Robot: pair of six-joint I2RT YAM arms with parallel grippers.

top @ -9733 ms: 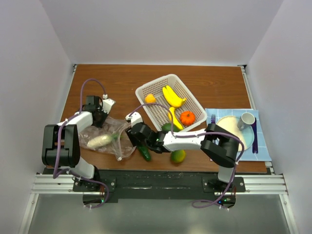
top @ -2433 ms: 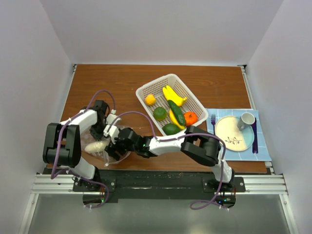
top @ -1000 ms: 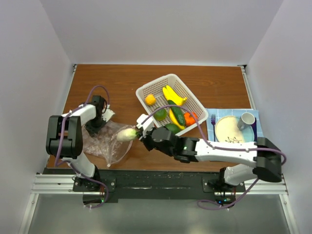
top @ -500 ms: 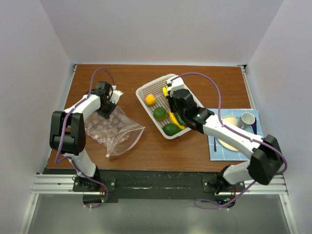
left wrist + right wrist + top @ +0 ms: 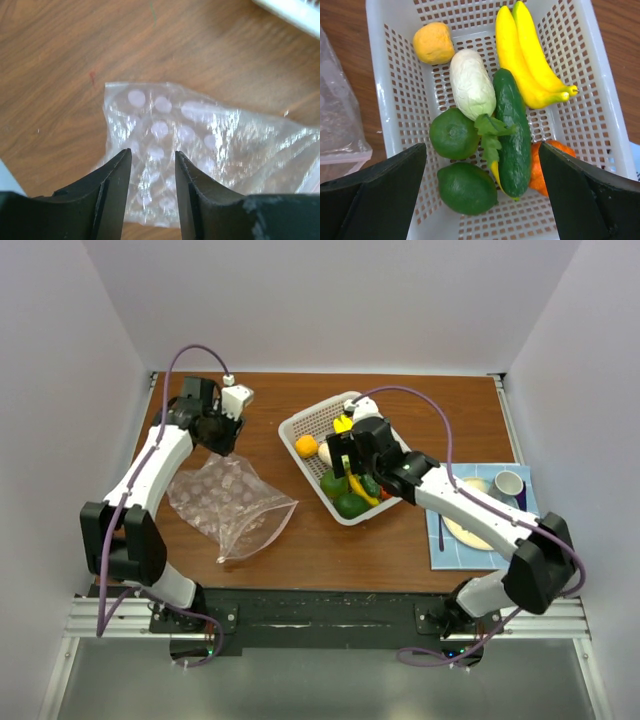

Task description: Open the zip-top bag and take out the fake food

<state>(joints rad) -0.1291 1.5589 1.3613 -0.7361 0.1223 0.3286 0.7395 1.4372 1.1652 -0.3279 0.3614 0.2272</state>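
Since the zip-top bag (image 5: 200,140) lies apparently empty just beyond the narrowly parted, empty left pincer (image 5: 152,155), and the fake food (image 5: 470,82) sits in the white basket (image 5: 376,75) under the wide, empty right pincer (image 5: 482,146), the task looks finished.

Right wrist camera: the round orange plastic fruit (image 5: 536,170) is partly hidden behind the right-hand finger, beside the long dark-green plastic cucumber (image 5: 512,135), and a yellow sliver (image 5: 494,173) under that cucumber is too little to name. The clear crinkly zip-top bag (image 5: 340,120) runs off the left edge. From above, the right arm (image 5: 470,506) covers part of the beige round plate (image 5: 462,532).
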